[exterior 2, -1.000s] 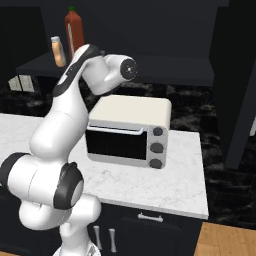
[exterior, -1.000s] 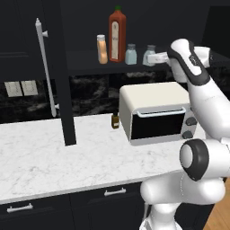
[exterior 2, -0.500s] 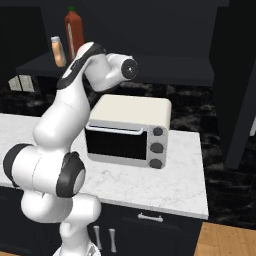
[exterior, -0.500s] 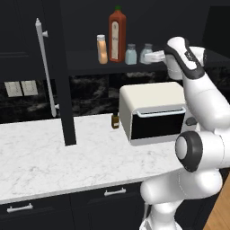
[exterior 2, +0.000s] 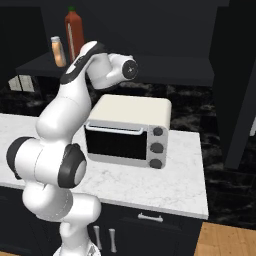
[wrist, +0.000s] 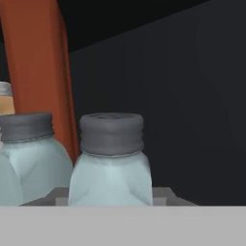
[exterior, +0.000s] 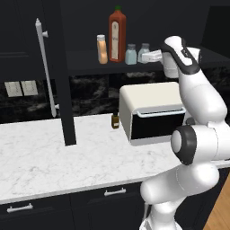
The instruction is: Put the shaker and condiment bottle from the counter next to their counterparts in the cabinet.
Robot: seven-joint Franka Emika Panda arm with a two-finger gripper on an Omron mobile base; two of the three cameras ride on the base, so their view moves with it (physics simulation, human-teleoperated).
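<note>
Moved left since earlier: shaker (wrist: 110,166) beside its twin (wrist: 30,158), right of red bottle (exterior: 117,35); hand (exterior: 152,56) grip undeterminable.

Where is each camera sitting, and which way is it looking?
Left base view: behind the arm, on its left, facing the cabinet and counter; the arm rises at lower right.
Right base view: behind, on its right, facing the toaster oven; the arm rises at lower left.
Hand view: on the hand, looking along the tool at the shaker.
The base views share the red bottle and condiment bottle.
</note>
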